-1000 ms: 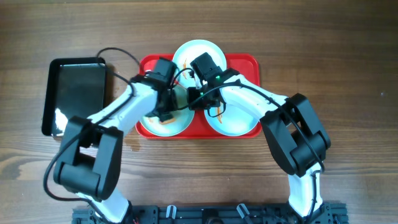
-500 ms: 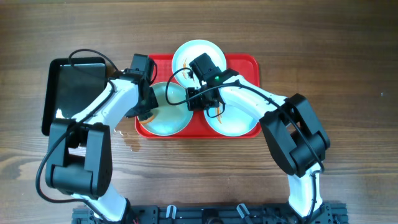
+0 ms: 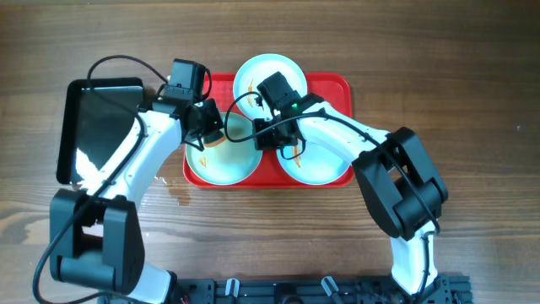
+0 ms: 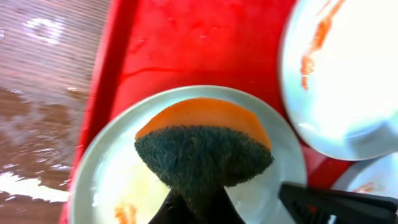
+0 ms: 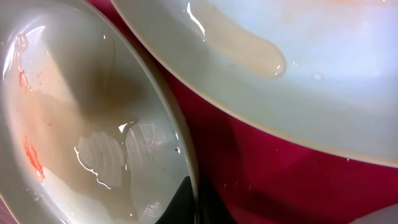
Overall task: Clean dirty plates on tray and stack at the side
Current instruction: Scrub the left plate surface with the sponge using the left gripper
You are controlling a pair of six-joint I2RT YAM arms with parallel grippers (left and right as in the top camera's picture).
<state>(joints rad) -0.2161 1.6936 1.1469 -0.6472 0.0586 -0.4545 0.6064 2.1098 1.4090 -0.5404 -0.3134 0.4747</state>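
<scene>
black tray [image 3: 97,118] is sitting at the far left of the wooden table [image 3: 472,84], its glossy surface catching glare. wet patch [image 3: 175,192] is glistening on the wood off its near right corner. sponge [image 4: 205,155], with orange backing and a dark scouring face, is bowing into a fan.

3 plates [image 4: 348,81] cropped, wood table [image 4: 37,93] blurred

Matt wood-grain tabletop [image 3: 472,76], wet sheen nr left. Red tray [image 3: 336,84]: glossy plastic, smooth. The plates [image 3: 221,165]: smooth, v. glossy, wet film. Orange foam sponge [image 4: 205,155] w/ rough dark scourer face. Far-left black tray [image 3: 101,127]: glossy, reflective.
</scene>
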